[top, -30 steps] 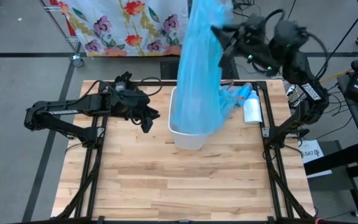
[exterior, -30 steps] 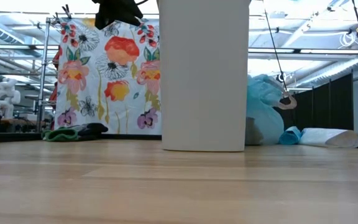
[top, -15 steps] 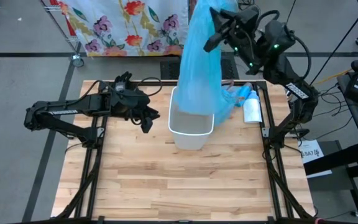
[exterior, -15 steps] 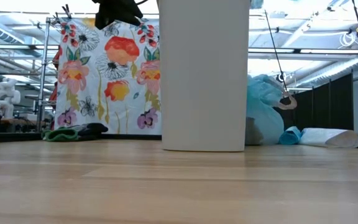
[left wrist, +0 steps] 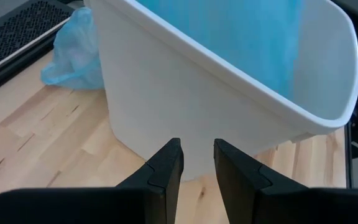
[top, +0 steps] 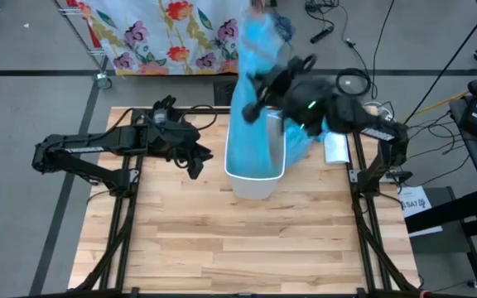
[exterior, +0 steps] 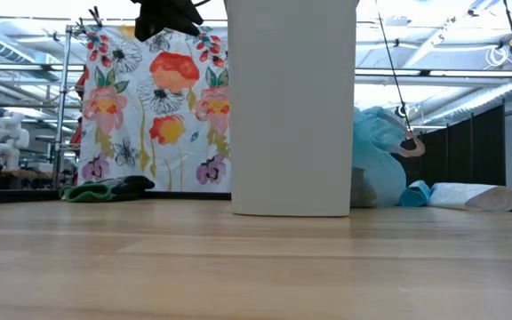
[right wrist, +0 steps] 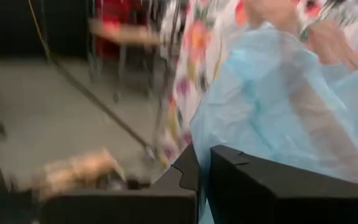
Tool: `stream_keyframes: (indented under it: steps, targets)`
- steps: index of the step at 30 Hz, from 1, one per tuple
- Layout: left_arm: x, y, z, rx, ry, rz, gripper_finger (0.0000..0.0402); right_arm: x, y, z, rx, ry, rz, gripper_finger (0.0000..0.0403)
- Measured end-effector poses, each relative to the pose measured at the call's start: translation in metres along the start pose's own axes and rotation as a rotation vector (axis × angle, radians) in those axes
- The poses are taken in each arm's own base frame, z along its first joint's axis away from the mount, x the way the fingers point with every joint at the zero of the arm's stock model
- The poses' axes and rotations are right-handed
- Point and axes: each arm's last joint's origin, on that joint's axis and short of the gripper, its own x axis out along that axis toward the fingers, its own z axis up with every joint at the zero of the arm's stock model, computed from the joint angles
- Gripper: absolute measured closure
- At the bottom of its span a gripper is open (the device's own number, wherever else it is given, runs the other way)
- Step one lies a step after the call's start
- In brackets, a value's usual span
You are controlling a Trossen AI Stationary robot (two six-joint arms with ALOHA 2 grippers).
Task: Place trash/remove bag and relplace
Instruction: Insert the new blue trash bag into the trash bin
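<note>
My right gripper [top: 259, 89] is clamped on the light-blue bag [top: 251, 124], pinching a fold of the film between its closed fingers [right wrist: 229, 180]. I hold it high above the white bin [top: 255, 178] so the bag hangs down from my gripper as a long sleeve, its lower end inside the bin's mouth. Holding it up this way lets me lower the plastic into the bin as its new liner. From my wrist the film spreads out just past my fingers, pale and half see-through, with the flowered cloth [top: 168, 29] beyond it.

My left gripper [top: 197, 157] waits low, just beside the bin's wall, its fingers [left wrist: 166, 171] a little apart and closed on nothing. The wall stands right in front of them, not touching as far as I can tell. I judge it sits there to steady the bin if the bag tugs it sideways.

As for the trash, I see no wads on the table [top: 238, 240]; whether they lie inside the old bag, I cannot tell. More blue plastic [top: 309, 132] lies bunched on the table under my right arm, next to a white object [top: 335, 147].
</note>
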Motion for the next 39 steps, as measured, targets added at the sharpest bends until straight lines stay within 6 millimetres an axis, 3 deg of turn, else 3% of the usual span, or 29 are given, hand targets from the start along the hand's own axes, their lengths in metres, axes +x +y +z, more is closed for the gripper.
stream_keyframes:
  steps: [5,12,23,34,39]
  targets:
    - [0.0,0.0,0.0,0.0,-0.002,0.001,0.0304,-0.009,0.035,-0.034,-0.131,0.199,-0.024,0.0403]
    - [-0.007,0.0,0.001,-0.002,-0.029,-0.004,0.0304,-0.024,0.051,-0.077,-0.11,0.448,-0.101,0.0403]
    - [-0.012,0.001,0.003,0.027,-0.058,-0.009,0.0304,-0.048,0.08,-0.094,0.159,0.651,0.051,0.0403]
    - [-0.012,0.0,0.003,0.105,-0.037,-0.049,0.0304,-0.037,0.106,-0.118,0.234,0.787,0.081,0.0402]
    - [-0.012,0.0,0.0,0.138,-0.001,-0.071,0.0304,-0.04,0.111,-0.12,0.292,0.792,0.067,0.0373]
